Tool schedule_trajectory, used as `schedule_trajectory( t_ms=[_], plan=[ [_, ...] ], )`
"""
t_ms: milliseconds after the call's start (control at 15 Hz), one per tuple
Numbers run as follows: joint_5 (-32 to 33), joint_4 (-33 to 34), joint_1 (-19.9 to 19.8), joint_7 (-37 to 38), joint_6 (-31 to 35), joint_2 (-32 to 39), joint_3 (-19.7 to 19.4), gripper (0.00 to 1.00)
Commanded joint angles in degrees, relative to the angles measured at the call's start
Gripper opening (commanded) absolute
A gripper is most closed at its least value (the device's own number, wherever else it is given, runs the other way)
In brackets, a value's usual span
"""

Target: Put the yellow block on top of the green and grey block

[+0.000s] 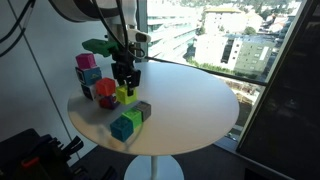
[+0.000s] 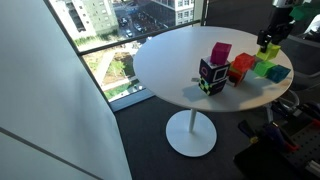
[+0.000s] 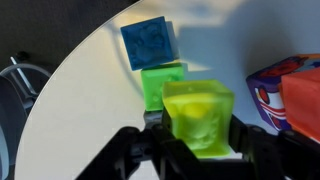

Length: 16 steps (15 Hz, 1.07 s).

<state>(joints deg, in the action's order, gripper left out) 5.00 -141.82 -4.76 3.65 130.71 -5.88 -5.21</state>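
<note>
In the wrist view the white tabletop (image 3: 100,110) curves in from the left. A teal-blue cube (image 3: 148,42) is seen on it, with the green cube (image 3: 163,82) touching its near side. Just right of these, the yellow block (image 3: 198,112) is pinched between the jaws of the gripper (image 3: 198,140) and held clear of the tabletop. Further right, a patterned box (image 3: 265,90) and an orange-red cube (image 3: 300,100) are seen close by. The grey cube is only partly shown in this view. In an exterior view the grey cube (image 1: 144,109) is found at the right end of the row, adjoining the green one.

The carry appears to be under way, with the placing not yet done. For a good placement, the block should be brought over the seam between green and grey, so that it is borne by both, with its faces squared to theirs. It is best lowered straight and slowly until contact is made, and only then should the jaws be spread. Room should be left on the right, since the row could be scattered by a nudge.
</note>
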Motion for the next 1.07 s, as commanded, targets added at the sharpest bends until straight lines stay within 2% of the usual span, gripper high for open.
schedule_trajectory(
  t_ms=[0,1000],
  plan=[
    [1.7,0.5,-0.8,-0.8,1.4,1.0,-0.4,0.25],
    [2.5,1.5,-1.3,-0.8,3.6,4.0,-1.4,0.25]
  ],
)
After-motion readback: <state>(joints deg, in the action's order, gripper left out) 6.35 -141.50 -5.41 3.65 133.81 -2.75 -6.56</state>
